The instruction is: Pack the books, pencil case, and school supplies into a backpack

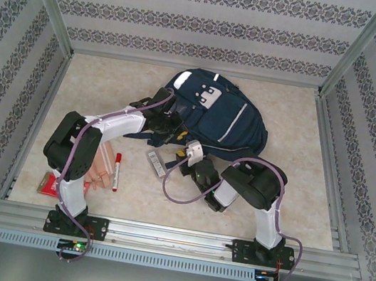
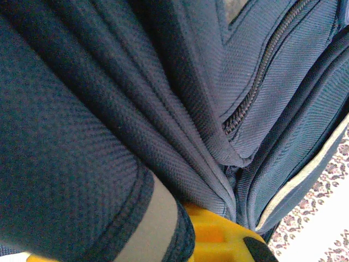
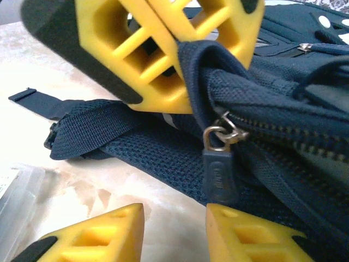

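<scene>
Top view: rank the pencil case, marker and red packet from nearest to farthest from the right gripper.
1. Pencil case, just left of the right gripper.
2. Marker, further left, beside the wooden pieces.
3. Red packet, at the far left.

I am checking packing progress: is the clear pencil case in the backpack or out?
Out: the pencil case lies on the table, just in front of the backpack.

The left arm (image 1: 76,154) and right arm (image 1: 261,185) have white links with glossy black joint housings, black base plates (image 1: 69,224) and looping purple cables (image 1: 178,198). The fingers (image 3: 98,240) are yellow lattice plastic with black pads (image 3: 34,246).
</scene>
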Tool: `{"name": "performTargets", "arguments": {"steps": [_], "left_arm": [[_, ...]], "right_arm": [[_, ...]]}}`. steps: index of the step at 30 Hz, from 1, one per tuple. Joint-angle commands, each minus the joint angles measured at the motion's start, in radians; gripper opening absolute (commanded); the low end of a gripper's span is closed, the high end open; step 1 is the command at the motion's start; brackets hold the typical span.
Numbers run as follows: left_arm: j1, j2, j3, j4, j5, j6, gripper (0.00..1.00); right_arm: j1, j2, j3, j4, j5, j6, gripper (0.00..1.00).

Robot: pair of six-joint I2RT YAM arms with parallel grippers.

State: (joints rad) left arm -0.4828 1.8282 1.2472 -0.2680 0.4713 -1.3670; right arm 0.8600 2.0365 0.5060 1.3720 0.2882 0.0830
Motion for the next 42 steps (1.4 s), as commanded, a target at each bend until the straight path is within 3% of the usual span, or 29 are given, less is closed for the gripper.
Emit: {"name": "performTargets", "arguments": {"steps": [1, 11, 17, 26, 34, 42], "left_arm": [[-0.013, -0.044, 0.012, 0.038, 0.08, -0.08, 0.0], [-0.014, -0.046, 0.007, 0.038, 0.082, -0.08, 0.0], [-0.013, -0.041, 0.01, 0.038, 0.086, -0.076, 0.0], [-0.013, -0.037, 0.005, 0.042, 0.088, -0.076, 0.0], [-0.013, -0.036, 0.0, 0.041, 0.09, -0.075, 0.0], [-0.013, -0.026, 0.001, 0.044, 0.093, -0.075, 0.0]], "right_arm": [[0.0, 0.009, 0.028, 0.015, 0.045, 0.021, 0.43], [-0.006, 0.004, 0.029, 0.016, 0.143, 0.028, 0.62], [-0.016, -0.004, 0.026, 0.015, 0.152, -0.005, 0.62], [-0.042, -0.027, 0.09, 0.015, 0.003, -0.084, 0.53], [-0.046, -0.035, 0.097, 0.015, -0.01, -0.074, 0.38], [-0.044, -0.078, 0.091, 0.015, -0.054, -0.085, 0.35]]}}
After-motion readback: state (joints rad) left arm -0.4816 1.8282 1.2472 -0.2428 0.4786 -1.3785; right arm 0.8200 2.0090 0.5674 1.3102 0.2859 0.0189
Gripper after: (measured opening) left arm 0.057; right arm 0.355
